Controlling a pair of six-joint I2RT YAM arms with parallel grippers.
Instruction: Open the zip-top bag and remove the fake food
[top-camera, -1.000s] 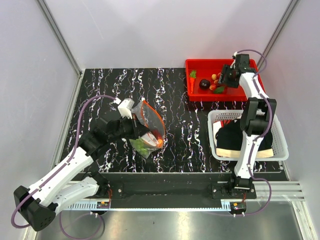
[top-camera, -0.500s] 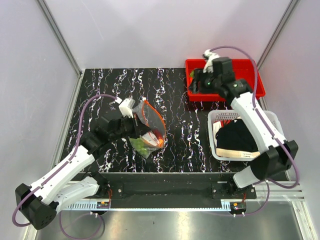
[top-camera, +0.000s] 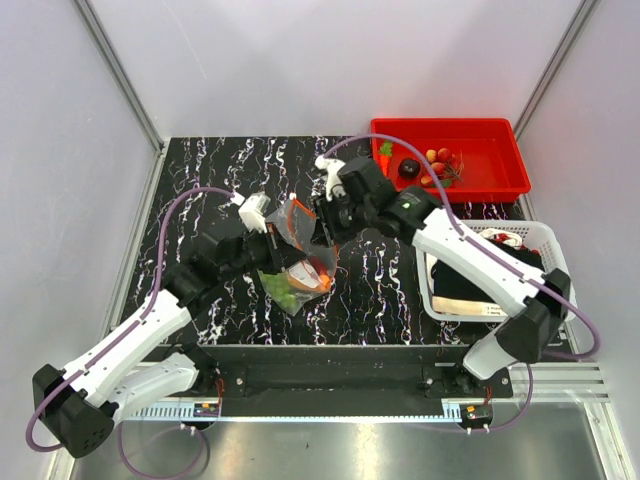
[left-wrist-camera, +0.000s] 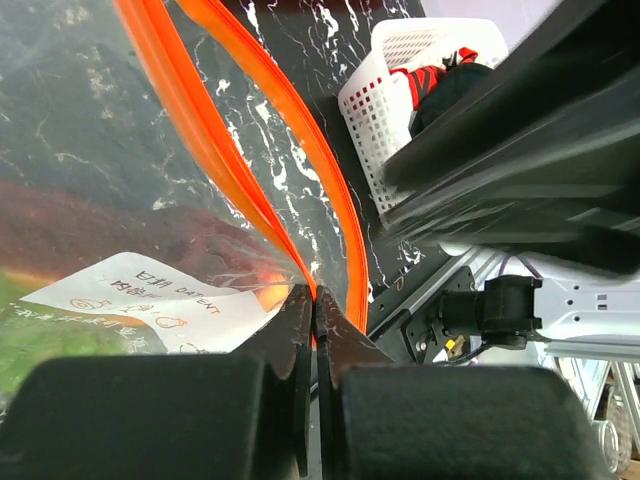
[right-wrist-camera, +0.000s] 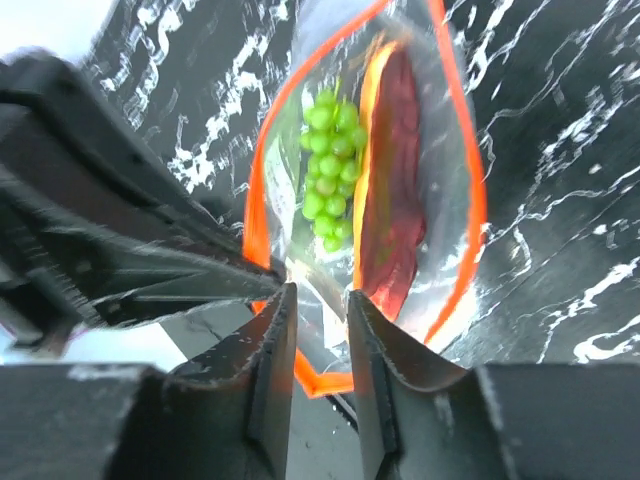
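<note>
Zip-top bag (top-camera: 303, 262) sits propped left of centre on the black marbled surface (top-camera: 200, 170). Its mouth gapes upward and the orange zip strip (left-wrist-camera: 220, 150) is spread into a loop. Fake food inside: a green beaded cluster (right-wrist-camera: 326, 160) and a dark red piece (right-wrist-camera: 392, 220) lying along the far wall. White label (left-wrist-camera: 150, 300) on the lower film. Left claw (left-wrist-camera: 312, 305) is pinched tight on the rim right at the strip, propping the mouth open. Right claw (right-wrist-camera: 318, 320) hangs over the opening, jaws parted only narrowly, nothing seen between them. The tips are blurred in the wrist view, so contact with the near film cannot be judged. Carrot (top-camera: 385, 152), dark purple piece (top-camera: 409, 168) and tomatoes (top-camera: 440, 160) lie in the red tray (top-camera: 450, 125) at the far right, well apart from the bag. White mesh basket (top-camera: 562, 300) stands near right. Likely risks:
- With so little gap, the right claw may catch the film or strip on entry and drag the bag out of the left claw's thin pinch, collapsing the mouth.
- Closing on the dark red piece may trap the wall beside it, so the whole bag lifts with it.
- The beaded cluster looks rounded and slick and could squirt free, dropping deeper into the bag.
</note>
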